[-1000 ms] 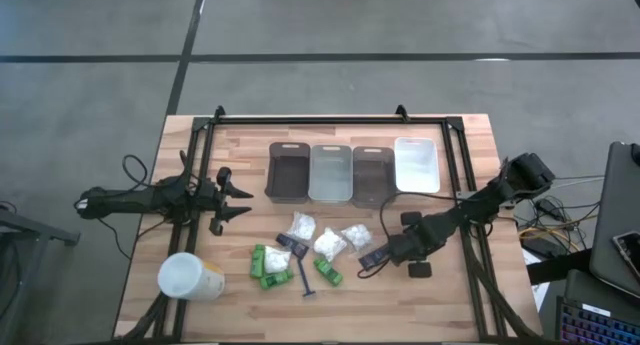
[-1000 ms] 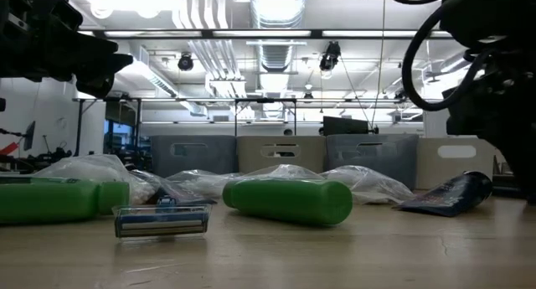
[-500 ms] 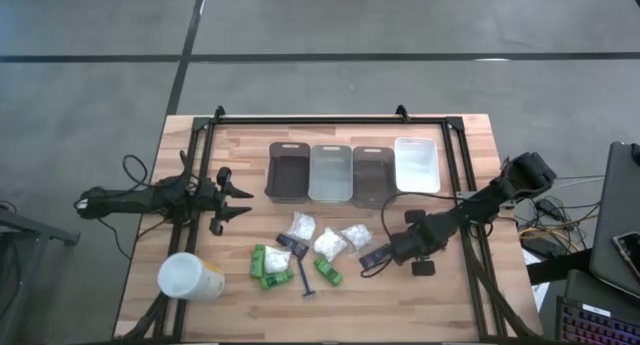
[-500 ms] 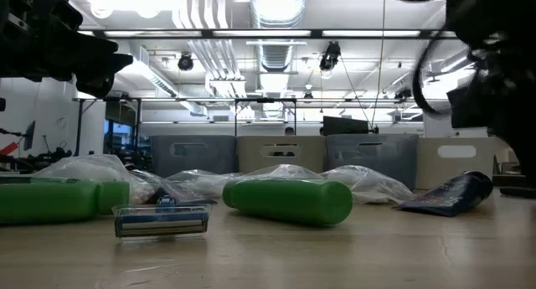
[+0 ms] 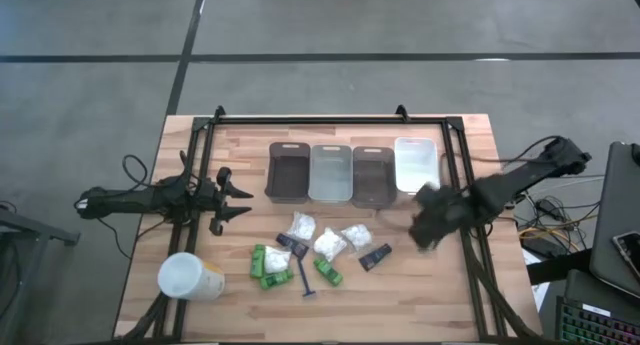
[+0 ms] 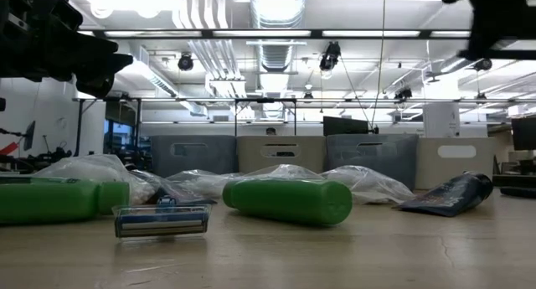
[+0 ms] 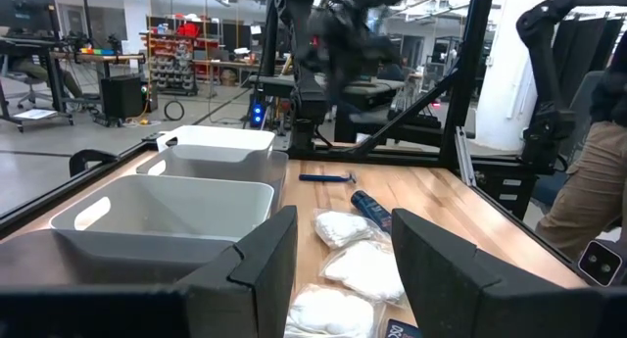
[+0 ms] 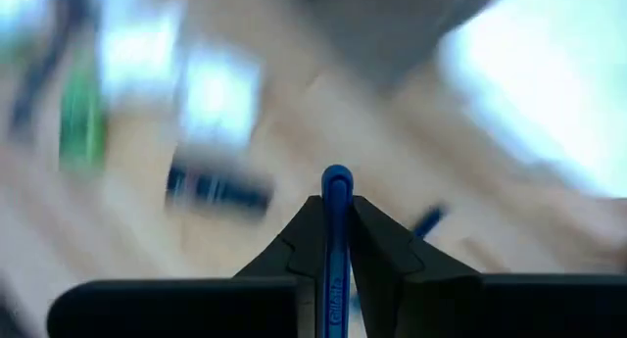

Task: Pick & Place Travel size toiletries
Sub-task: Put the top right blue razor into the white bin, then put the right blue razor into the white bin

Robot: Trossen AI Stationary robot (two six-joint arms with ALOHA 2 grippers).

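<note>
The right gripper has its jaws clamped on a thin blue stick-like item, probably a razor, its long axis running out between them, above the bench. The white rectangular bin lies just beyond. The left gripper waits, jaws apart.

Right pincer smeared w/ motion blur; right wrist bkgd all blur; razor cut off at frame bottom.
</note>
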